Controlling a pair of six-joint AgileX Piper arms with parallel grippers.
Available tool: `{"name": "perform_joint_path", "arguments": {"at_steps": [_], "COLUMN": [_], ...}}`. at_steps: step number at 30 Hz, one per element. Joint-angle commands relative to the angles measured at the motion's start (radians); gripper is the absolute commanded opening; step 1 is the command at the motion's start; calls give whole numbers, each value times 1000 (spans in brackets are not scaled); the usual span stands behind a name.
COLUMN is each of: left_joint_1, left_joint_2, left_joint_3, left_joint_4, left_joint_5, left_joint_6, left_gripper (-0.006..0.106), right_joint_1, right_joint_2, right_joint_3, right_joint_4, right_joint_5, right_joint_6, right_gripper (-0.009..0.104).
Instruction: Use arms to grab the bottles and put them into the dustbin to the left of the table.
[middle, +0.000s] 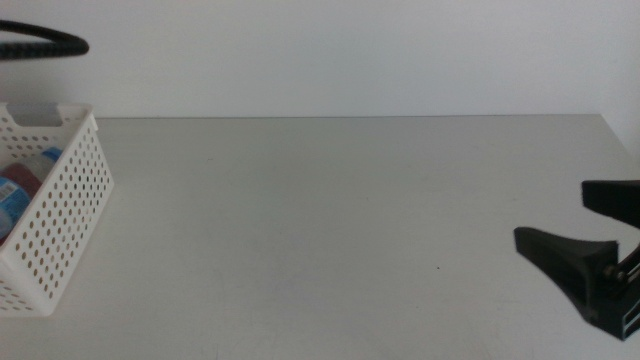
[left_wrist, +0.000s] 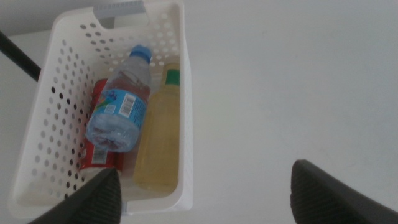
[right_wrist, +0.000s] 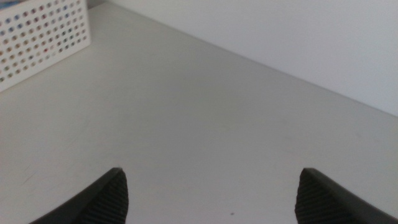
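Observation:
The white perforated dustbin (left_wrist: 43, 124) holds all three bottles lying side by side: a clear blue-labelled bottle (left_wrist: 121, 109), a yellow tea bottle (left_wrist: 158, 146) and a red soda can (left_wrist: 98, 124) partly under the clear one. My left gripper (left_wrist: 205, 199) hangs open and empty above the dustbin's table-side wall. In the middle view the dustbin (middle: 65, 190) sits at the left edge of the grey table (middle: 330, 220). The right gripper (middle: 552, 215) hovers open and empty well above the table's right side. From the right wrist, the right gripper (right_wrist: 211, 199) faces bare tabletop, with the dustbin (right_wrist: 43, 34) far off.
A black cable (middle: 40, 45) of the left arm curves in at the middle view's upper left. A pale wall rises behind the table's far edge (middle: 350, 116). A dark rod (left_wrist: 18, 56) crosses beside the dustbin in the left wrist view.

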Motion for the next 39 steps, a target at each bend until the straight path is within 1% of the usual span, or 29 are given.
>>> {"name": "perform_joint_path", "arguments": {"at_steps": [1, 6, 10, 14, 20, 25, 31, 33, 37, 39], "left_joint_1": [-7, -7, -7, -7, -7, -7, -6, -6, -6, -6], "left_joint_2": [-69, -204, -355, -505, -727, -878, -889, -889, -889, -889], "left_joint_3": [31, 188, 302, 448, 658, 810, 953, 990, 1065, 1062], "left_joint_4": [-35, -105, -92, -88, -90, -90, -119, -132, -132, -132], "left_joint_5": [-130, -373, -501, -598, -661, -680, -681, -695, -751, -704], "left_joint_6": [-15, -15, -15, -15, -15, -15, -15, -15, -15, -15], "left_gripper": [92, 92, 92, 92, 92, 92, 92, 92, 92, 92], "right_joint_1": [-88, -300, -424, -503, -590, -649, -658, -660, -665, -665], "right_joint_2": [-51, -162, -259, -358, -556, -690, -740, -740, -740, -741], "right_joint_3": [-31, -31, -31, -12, 158, 358, 540, 577, 620, 619], "right_joint_4": [-6, 1, 3, 11, 79, 81, 81, 76, 66, 66], "right_joint_5": [-65, -65, -65, -69, -69, -69, -70, -71, -66, -73], "right_joint_6": [-9, -9, -9, -9, -9, -9, -9, -9, -9, -9], "right_gripper": [75, 75, 75, 75, 75, 75, 75, 75, 75, 75]}}
